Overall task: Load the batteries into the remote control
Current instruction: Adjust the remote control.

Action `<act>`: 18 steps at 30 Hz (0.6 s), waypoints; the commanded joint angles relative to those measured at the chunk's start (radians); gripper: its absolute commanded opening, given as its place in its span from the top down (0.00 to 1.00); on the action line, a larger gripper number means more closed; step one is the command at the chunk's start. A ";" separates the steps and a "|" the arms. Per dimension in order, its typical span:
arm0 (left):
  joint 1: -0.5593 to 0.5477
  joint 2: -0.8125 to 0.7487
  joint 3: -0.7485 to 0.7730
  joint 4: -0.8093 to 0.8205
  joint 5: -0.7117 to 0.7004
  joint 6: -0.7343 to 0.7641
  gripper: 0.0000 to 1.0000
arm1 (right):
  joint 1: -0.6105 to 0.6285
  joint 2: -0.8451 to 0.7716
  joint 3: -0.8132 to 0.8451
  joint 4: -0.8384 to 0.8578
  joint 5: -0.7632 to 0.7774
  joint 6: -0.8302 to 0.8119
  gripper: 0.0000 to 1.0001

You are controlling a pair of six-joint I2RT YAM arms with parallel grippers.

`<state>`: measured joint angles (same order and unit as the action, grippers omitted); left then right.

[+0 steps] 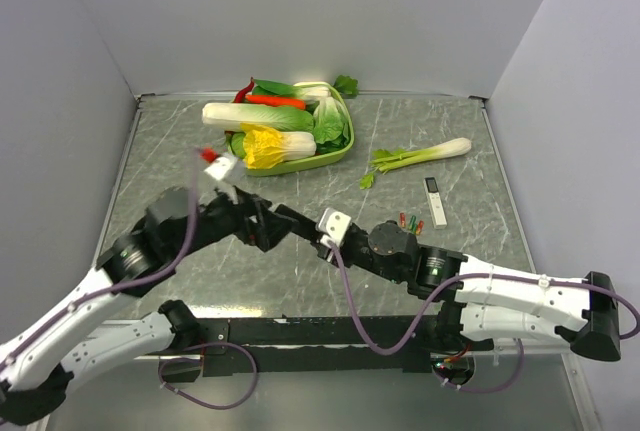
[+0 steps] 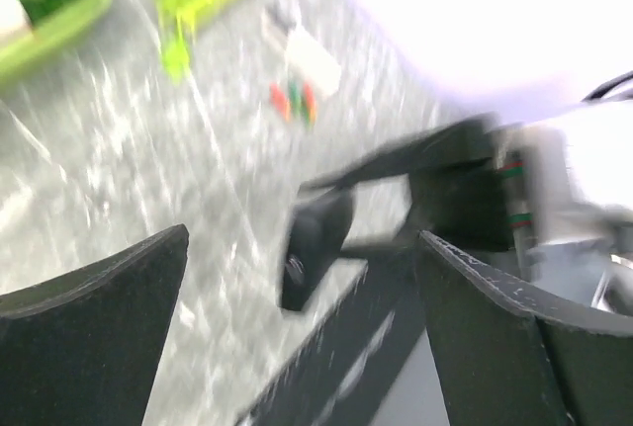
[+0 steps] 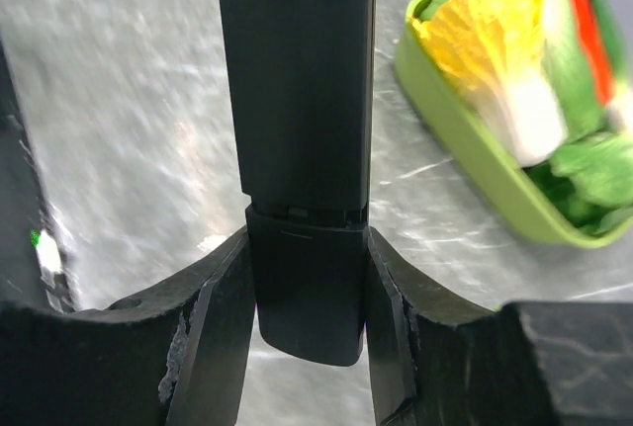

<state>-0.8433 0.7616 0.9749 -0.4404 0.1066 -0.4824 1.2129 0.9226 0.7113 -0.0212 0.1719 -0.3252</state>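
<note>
From above: remote control [image 1: 297, 221] held out between the two arms, one end pinched in the right gripper [image 1: 320, 235], batteries [image 1: 410, 221] loose on the table near a white device [image 1: 434, 201]. From the left wrist, very blurry: left gripper [image 2: 304, 238] wide open, holding nothing, batteries far off on the table. From the right wrist: jaws partly shut, squeezing the remote's end by its two long edges; probably hard, light and smooth, so easy to drop, and best gripped by the sides, away from the battery slot.
</note>
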 commanded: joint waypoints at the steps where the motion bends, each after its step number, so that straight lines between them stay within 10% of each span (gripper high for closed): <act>1: 0.003 -0.129 -0.120 0.236 -0.162 -0.117 0.01 | 0.000 0.048 0.028 0.139 0.049 0.356 1.00; 18: 0.003 -0.078 -0.387 0.551 -0.225 -0.283 0.11 | 0.000 0.160 0.031 0.211 0.040 0.624 1.00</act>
<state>-0.8429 0.6746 0.6167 -0.0402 -0.0772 -0.7143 1.2129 1.0840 0.7113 0.1417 0.2131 0.2535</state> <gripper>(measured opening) 0.952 0.485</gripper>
